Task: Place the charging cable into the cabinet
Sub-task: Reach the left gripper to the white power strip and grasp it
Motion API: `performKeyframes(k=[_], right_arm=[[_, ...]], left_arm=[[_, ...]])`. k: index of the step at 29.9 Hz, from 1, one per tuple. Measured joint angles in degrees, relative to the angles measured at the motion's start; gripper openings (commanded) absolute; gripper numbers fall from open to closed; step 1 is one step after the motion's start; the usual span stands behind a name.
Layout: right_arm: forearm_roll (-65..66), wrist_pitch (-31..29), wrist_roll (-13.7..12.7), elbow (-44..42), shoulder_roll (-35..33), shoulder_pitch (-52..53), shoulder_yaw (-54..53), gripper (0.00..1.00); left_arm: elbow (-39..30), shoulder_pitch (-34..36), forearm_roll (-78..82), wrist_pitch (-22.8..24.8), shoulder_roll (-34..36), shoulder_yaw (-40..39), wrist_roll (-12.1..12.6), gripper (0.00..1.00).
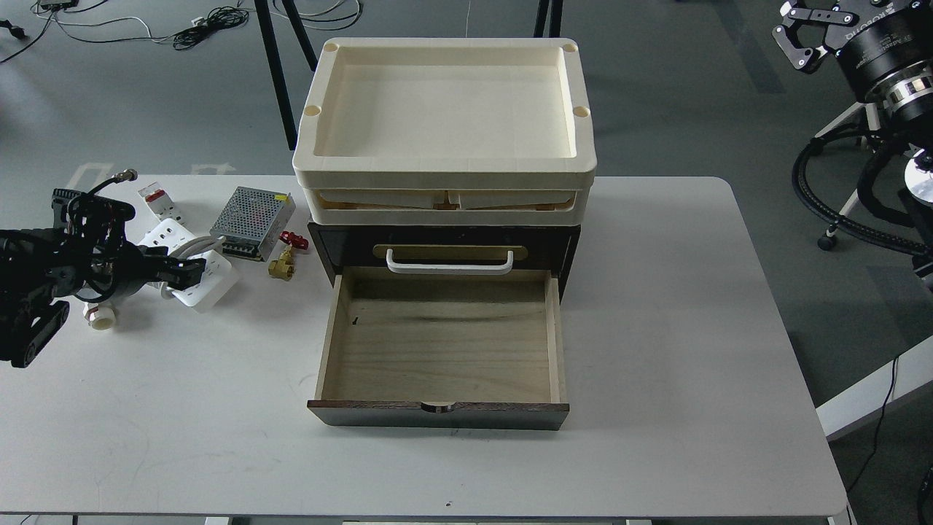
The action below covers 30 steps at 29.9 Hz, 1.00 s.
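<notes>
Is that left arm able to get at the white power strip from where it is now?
Probably yes. The left gripper is already right over the charging cable, with nothing between them. The metal power-supply box and brass valve sit close beside it but don't block the way.

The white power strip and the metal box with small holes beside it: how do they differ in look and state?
The power strip is smooth white plastic with sockets; the metal box is grey perforated metal. The left hand is at the power strip, over its middle, while the metal box lies untouched. A thick white cord runs over the power strip; the metal box shows none. Both are rectangular, on the table, left of the cabinet.
</notes>
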State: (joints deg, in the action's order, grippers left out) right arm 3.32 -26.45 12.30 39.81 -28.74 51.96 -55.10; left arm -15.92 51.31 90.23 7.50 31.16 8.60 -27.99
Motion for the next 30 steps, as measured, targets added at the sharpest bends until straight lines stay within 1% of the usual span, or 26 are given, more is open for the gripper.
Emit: performKeyframes(k=[5,11,18,22,24,30], right_arm=[[0.01,0.00,0.00,0.00,0.00,-0.19,0.00,0.99],[0.02,0.00,0.00,-0.01,0.00,-0.32,-0.07,0.99],[0.02,0.17,0.00,-0.08,0.00,-0.36,-0.09,0.99],[0.02,0.33,0.00,-0.09,0.00,-0.37,-0.09,0.99],[0.02,0.34,0.00,-0.09,0.00,-0.37,-0.09,0.99],[0.02,0.35,0.00,-0.05,0.00,-0.37,-0.09,0.99]], left_arm=[[0.67,0.05,-0.02,-2.07,-0.47,0.02,-0.02,0.43],[4.46,0.03,-0.04,-3.09,-2.72,0.09,-0.02,0.37],[4.94,-0.06,0.19,-3.11,-2.94,0.14,-0.02,0.35],[4.94,-0.14,0.27,-3.11,-2.95,0.18,-0.02,0.31],[4.94,-0.33,0.29,-3.11,-2.95,0.19,-0.02,0.28],[4.94,-0.50,0.30,-3.20,-2.94,0.22,-0.01,0.13]])
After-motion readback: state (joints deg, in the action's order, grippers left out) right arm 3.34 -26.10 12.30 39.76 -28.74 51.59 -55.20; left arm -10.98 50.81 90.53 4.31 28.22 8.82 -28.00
